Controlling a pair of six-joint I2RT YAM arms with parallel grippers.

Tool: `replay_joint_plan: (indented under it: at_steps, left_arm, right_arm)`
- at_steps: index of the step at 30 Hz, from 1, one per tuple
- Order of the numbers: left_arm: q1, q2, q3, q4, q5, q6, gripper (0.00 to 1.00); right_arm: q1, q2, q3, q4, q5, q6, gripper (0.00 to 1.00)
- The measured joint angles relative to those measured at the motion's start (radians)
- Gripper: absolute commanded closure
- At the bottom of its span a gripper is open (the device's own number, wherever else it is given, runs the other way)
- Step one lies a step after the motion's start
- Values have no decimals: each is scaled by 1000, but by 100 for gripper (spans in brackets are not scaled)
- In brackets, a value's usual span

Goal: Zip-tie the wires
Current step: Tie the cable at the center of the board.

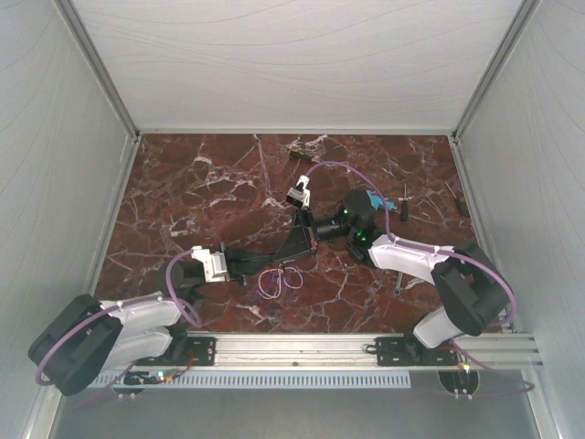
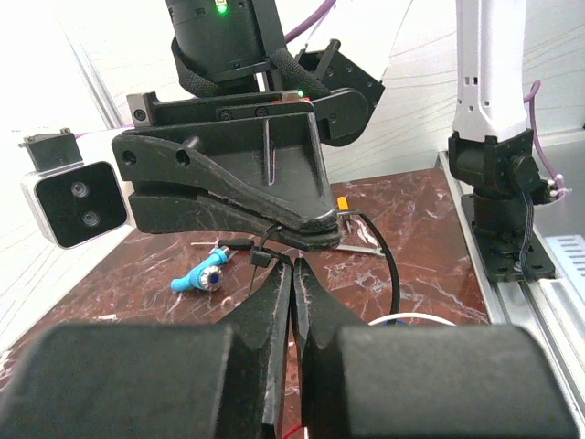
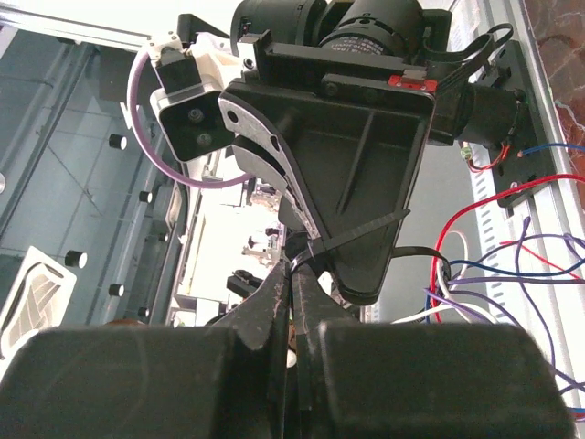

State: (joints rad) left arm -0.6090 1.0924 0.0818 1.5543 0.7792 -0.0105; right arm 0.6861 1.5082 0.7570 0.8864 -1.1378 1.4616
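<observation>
Two pairs of fingers, both pressed flat together, meet tip to tip over the middle of the desk (image 1: 201,192). My left fingers (image 2: 274,311) and right fingers (image 3: 270,311) each seem to pinch a part of the black zip tie (image 3: 366,234) strung between them. The wires (image 1: 279,279) hang from the zip tie above the desk, just nearer the arm bases than that meeting point, a loose tangle of purple, whitish and red loops. The strap passes round them. I judge them feather-light, limp and springy, so they will slide and splay rather than resist. I would gather them where the loops cross and bunch, not by a single strand, which could kink or slip out. The strap looks stiffer and slicker. I can read no brand, label or writing anywhere.
</observation>
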Motion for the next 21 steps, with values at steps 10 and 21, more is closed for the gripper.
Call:
replay_joint_plan:
  at_steps: [10,21]
  left_arm:
    - [-2,11,-19,0,-38,29,100]
    - [-14,52,-21,2,-50,62,100]
  right_arm:
    - [-3,-17,0,-134,0,-78,85]
    - [-90,-218,92,-743,89,-525,53]
